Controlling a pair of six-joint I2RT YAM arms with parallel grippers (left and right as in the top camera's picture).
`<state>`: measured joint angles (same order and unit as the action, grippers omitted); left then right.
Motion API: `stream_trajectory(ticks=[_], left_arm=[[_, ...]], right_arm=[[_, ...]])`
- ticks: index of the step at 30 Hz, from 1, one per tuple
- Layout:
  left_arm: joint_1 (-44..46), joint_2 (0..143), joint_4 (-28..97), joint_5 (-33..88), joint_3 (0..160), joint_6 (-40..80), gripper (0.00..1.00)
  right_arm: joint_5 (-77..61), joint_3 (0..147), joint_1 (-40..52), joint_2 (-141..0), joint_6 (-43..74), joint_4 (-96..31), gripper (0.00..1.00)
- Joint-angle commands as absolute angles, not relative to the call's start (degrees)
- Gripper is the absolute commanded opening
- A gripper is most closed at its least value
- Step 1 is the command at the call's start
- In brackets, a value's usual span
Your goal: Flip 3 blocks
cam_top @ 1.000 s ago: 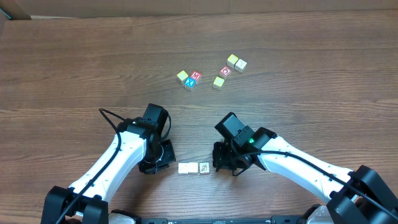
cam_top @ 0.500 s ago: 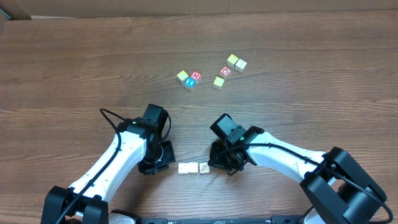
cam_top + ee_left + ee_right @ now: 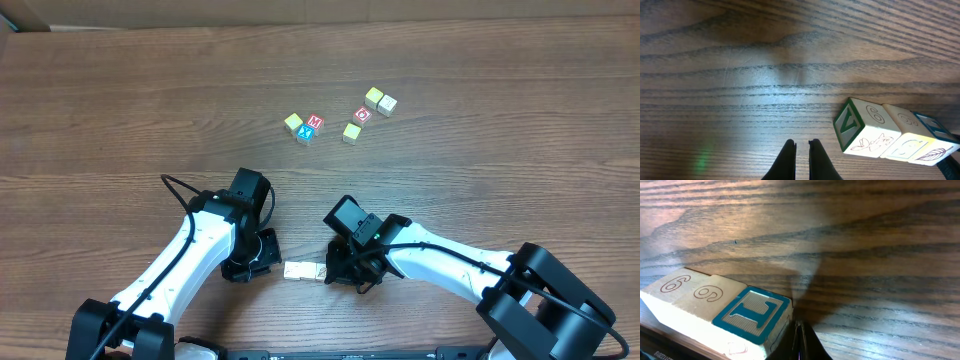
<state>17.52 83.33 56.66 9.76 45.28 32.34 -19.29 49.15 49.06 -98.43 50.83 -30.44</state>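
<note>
3 cream blocks touch in a row, tops showing a fish, a moon and a leaf; left hand and right hand clenched, empty

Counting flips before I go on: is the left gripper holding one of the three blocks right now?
No, the left gripper is shut on nothing, with bare table between it and the blocks.

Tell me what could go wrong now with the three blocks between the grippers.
The three blocks touch in a row, so a push from the shut right gripper beside the leaf-topped block may slide all three instead of tipping one. The shut left gripper is near the other end; the two might collide.
</note>
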Motion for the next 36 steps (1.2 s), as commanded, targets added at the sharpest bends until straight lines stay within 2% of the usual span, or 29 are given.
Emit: stream_trajectory(ticks=[1, 10, 21, 36], left_arm=[[17.28, 83.53, 56.80, 10.52, 46.04, 29.80, 0.04], [17.89, 83.55, 55.92, 11.53, 43.64, 28.25, 0.04], [26.11, 83.59, 48.64, 7.38, 42.41, 28.14, 0.04], [26.28, 83.94, 49.65, 7.55, 42.41, 32.14, 0.04]], right_arm=[[-18.02, 50.37, 49.10, -98.83, 51.27, -30.06, 0.04], [-18.00, 50.37, 49.06, -98.83, 51.00, -30.02, 0.04], [-18.04, 50.37, 49.08, -98.83, 50.57, -29.67, 0.04], [-18.09, 50.37, 49.12, -98.83, 49.69, -29.87, 0.04]])
